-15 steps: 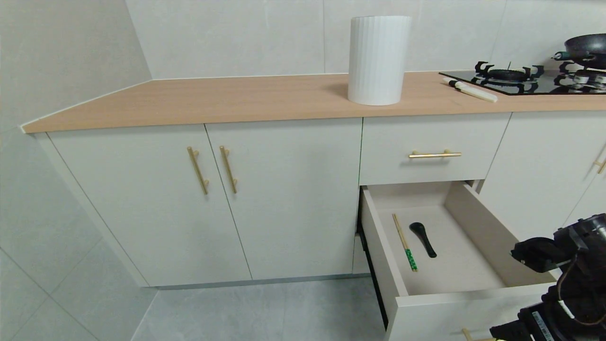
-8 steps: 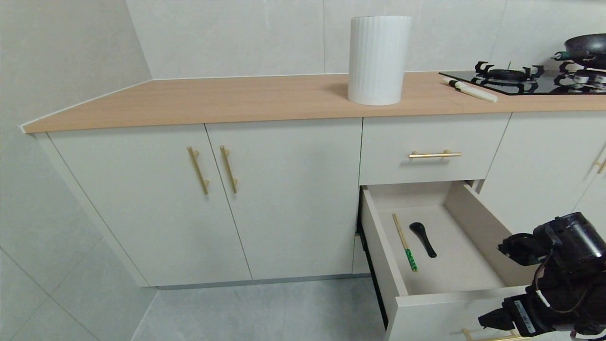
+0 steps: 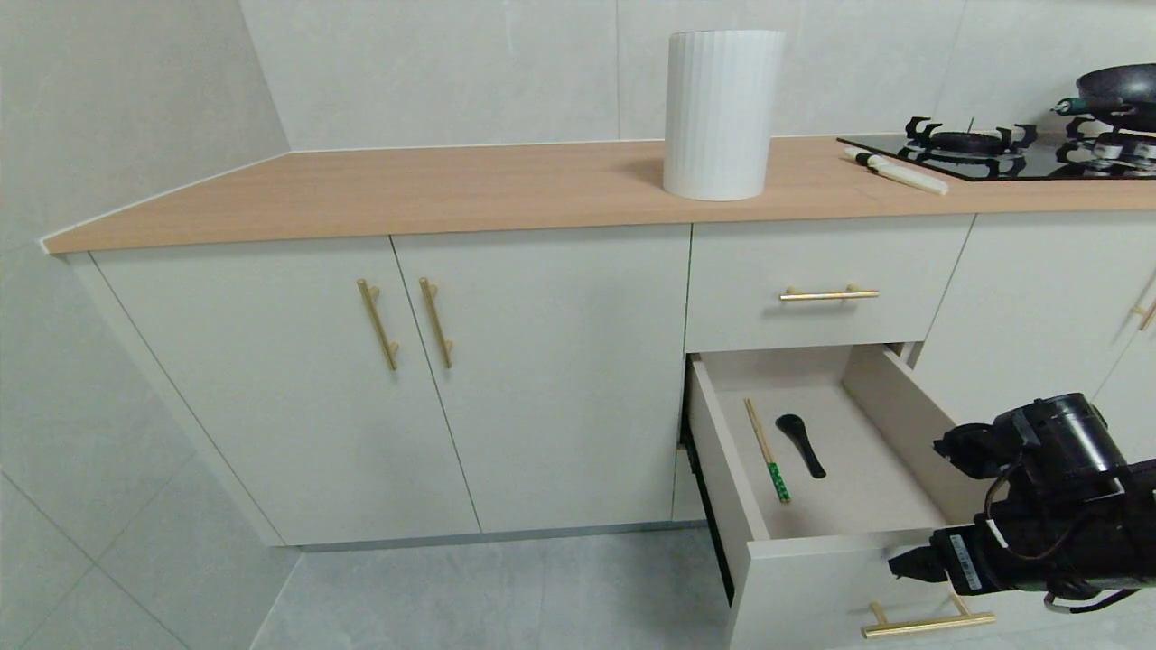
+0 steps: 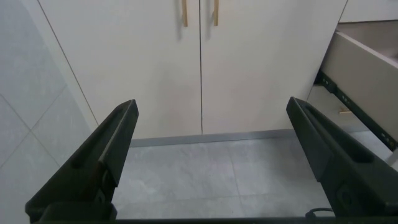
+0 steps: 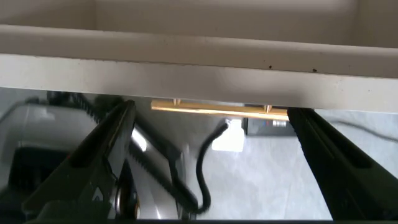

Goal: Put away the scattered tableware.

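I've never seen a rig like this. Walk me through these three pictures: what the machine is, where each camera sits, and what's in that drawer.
This is a two-armed robot on wheels, tidying a kitchen. The wide picture comes from a camera on its head, looking down at a wooden counter with a white container, a knife and a stove. Below, a drawer stands open; chopsticks and a black spoon lie side by side inside. The black shape at lower right is the right gripper, close to the drawer's front. The other two pictures come from cameras on the wrists; the dark prongs at their sides are each gripper's fingers. The right one looks at the drawer's gold handle; the left gripper faces closed cupboard doors. Both are open and hold nothing.
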